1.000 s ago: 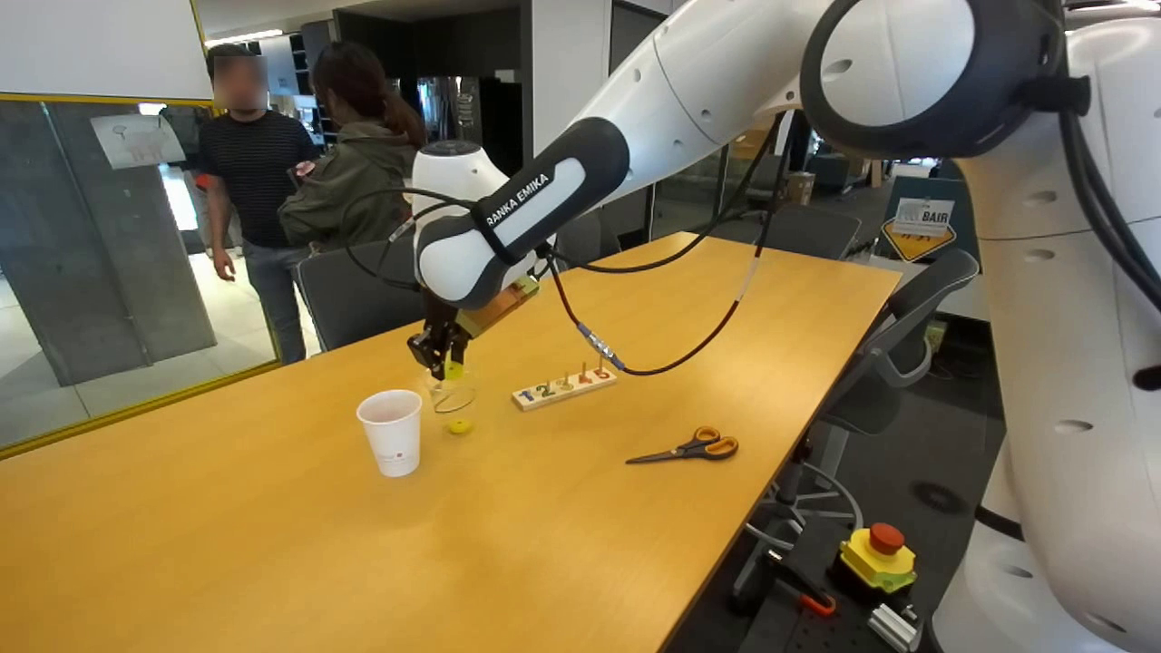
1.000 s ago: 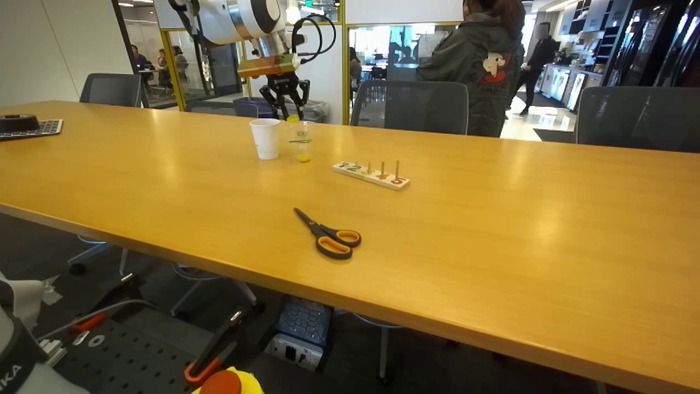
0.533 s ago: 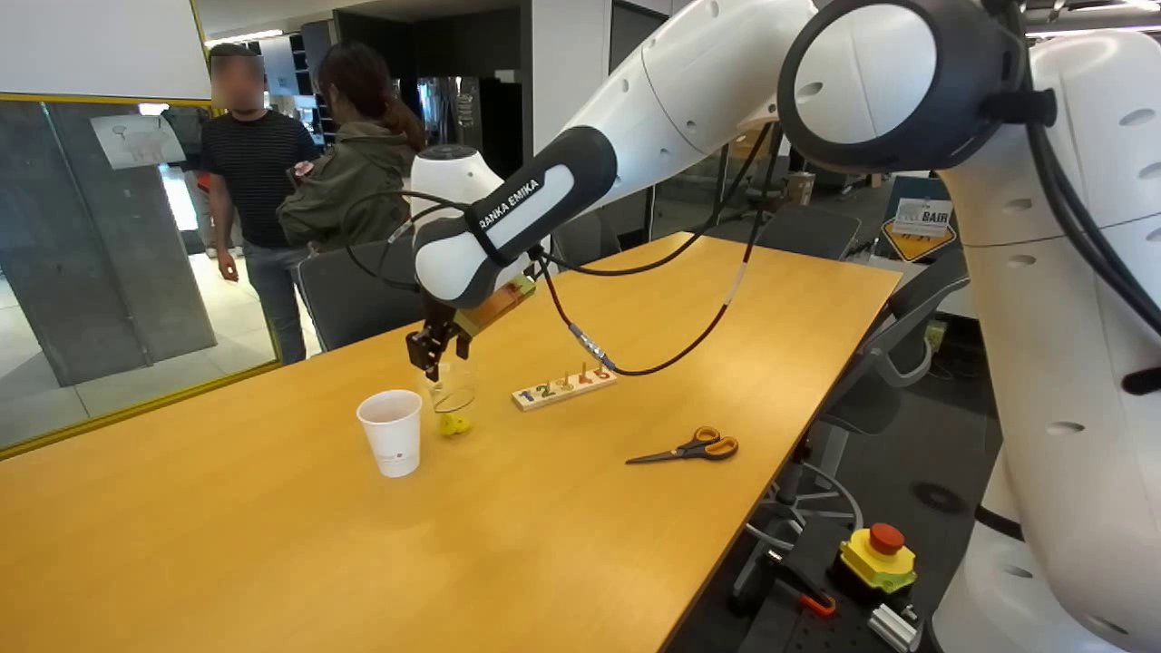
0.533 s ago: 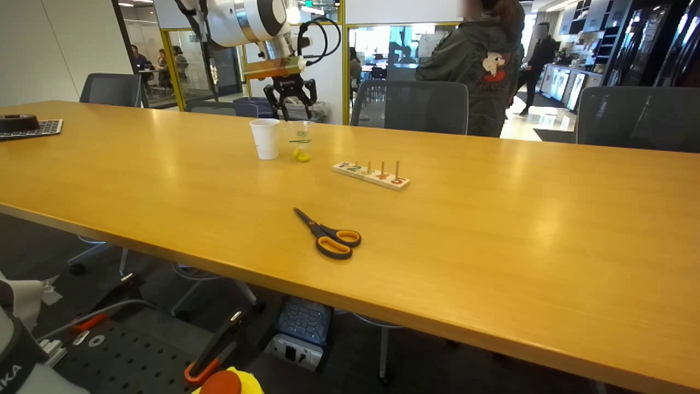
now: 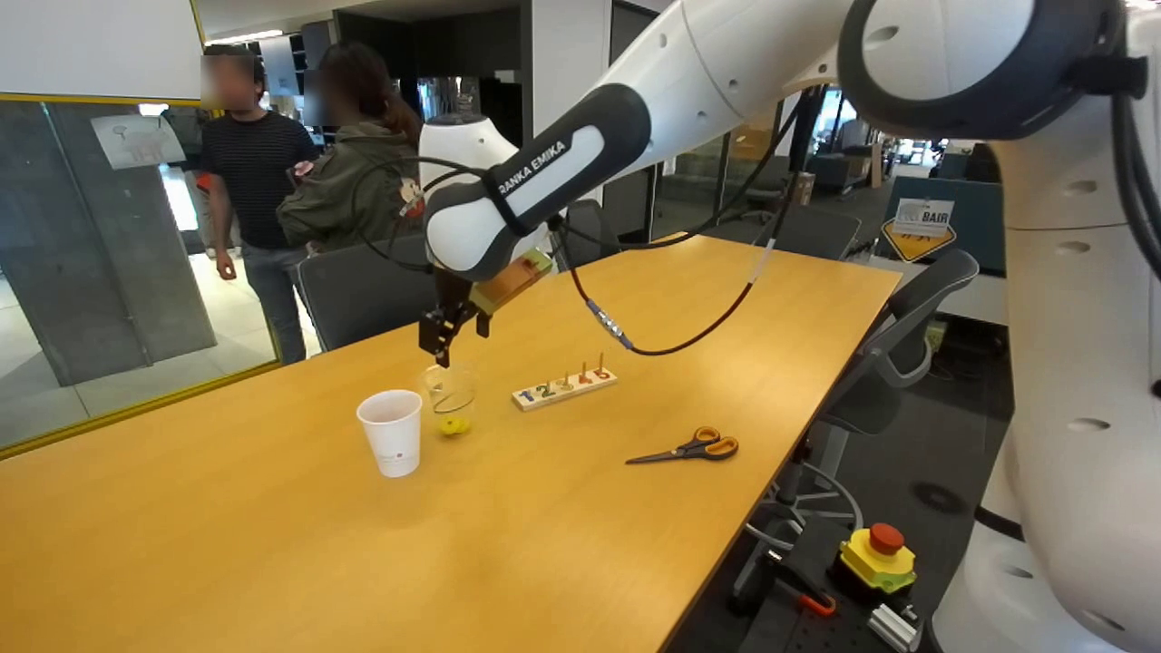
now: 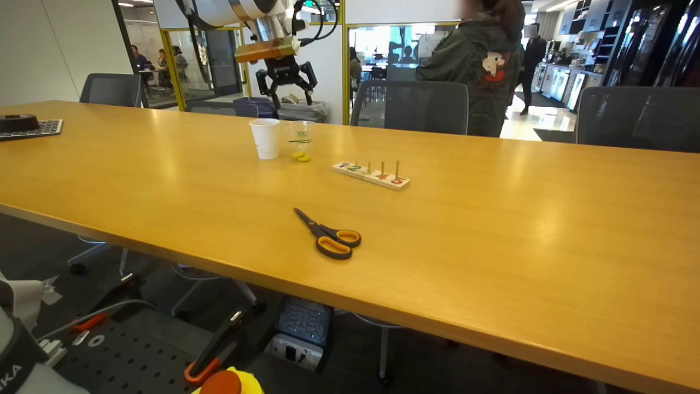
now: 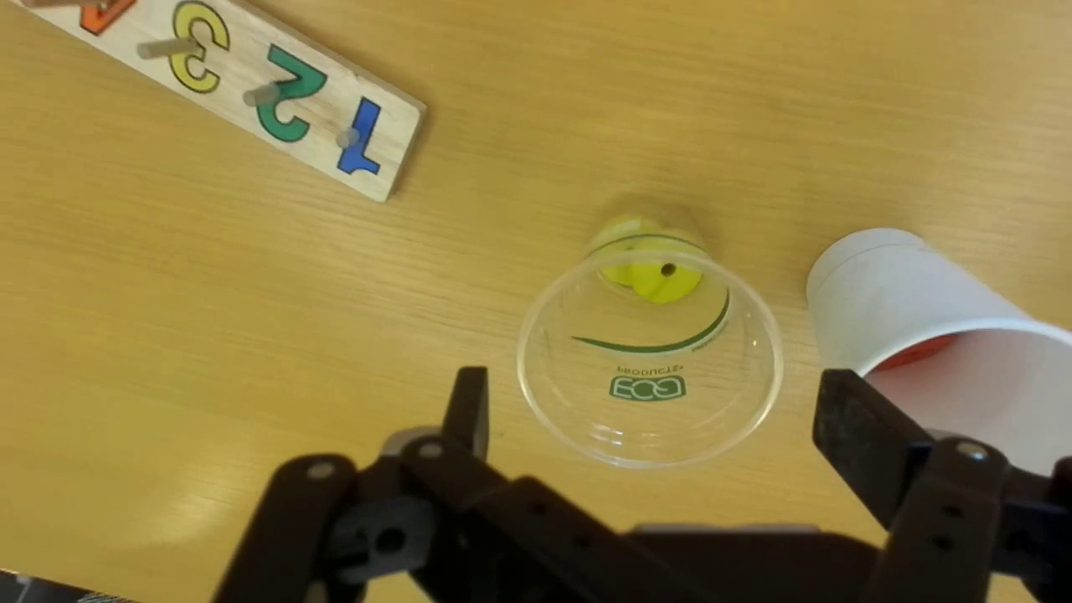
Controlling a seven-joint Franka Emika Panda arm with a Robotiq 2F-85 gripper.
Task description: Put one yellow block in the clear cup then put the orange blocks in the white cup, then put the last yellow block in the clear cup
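Two rounded yellow blocks [image 7: 662, 289], in clear cup [image 7: 646, 388] | white cup [image 7: 896, 280]: likely orange blocks [image 7: 914, 352], mostly hidden | gripper [image 6: 293, 103]: spread wide

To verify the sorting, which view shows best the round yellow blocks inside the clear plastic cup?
The wrist view: it looks into the clear plastic cup from above, so the round yellow blocks appear largest. Both exterior views show them small, through its side.

2 yellow blocks [image 7: 657, 286], clear cup [image 7: 896, 289]
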